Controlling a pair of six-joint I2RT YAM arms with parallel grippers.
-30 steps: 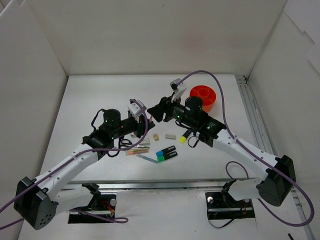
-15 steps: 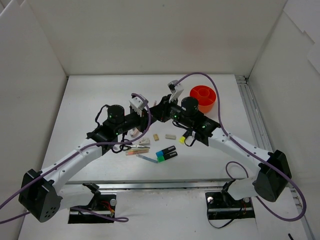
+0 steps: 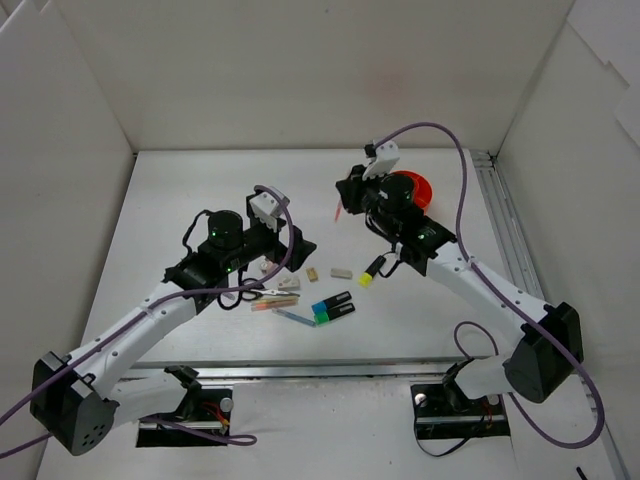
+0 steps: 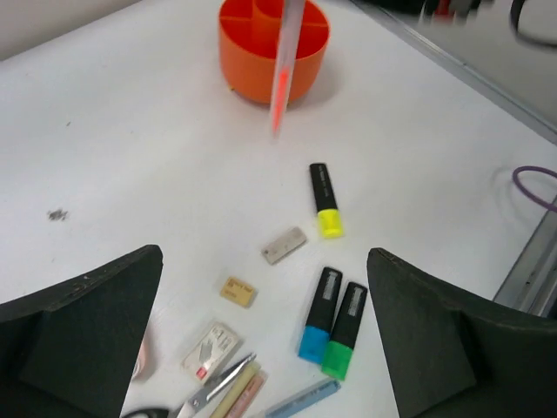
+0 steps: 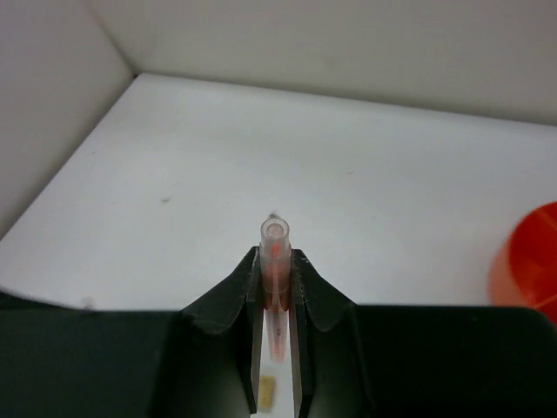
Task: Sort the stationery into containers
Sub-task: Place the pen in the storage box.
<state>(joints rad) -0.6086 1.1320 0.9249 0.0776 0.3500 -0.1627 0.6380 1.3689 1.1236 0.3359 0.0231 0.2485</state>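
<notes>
- Right gripper (image 5: 275, 266): fingers nearly shut, pinching a thin translucent orange pen (image 5: 273, 237) held off the white table (image 4: 130, 131), near the small round orange plastic cup (image 4: 250, 77).
- Left gripper (image 4: 264, 259): fingers spread wide, holding nothing, above scattered black highlighters (image 4: 327, 300).

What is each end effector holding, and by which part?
Right end effector pinches an orange pen by its barrel, one end protruding; left end effector holds nothing.
</notes>
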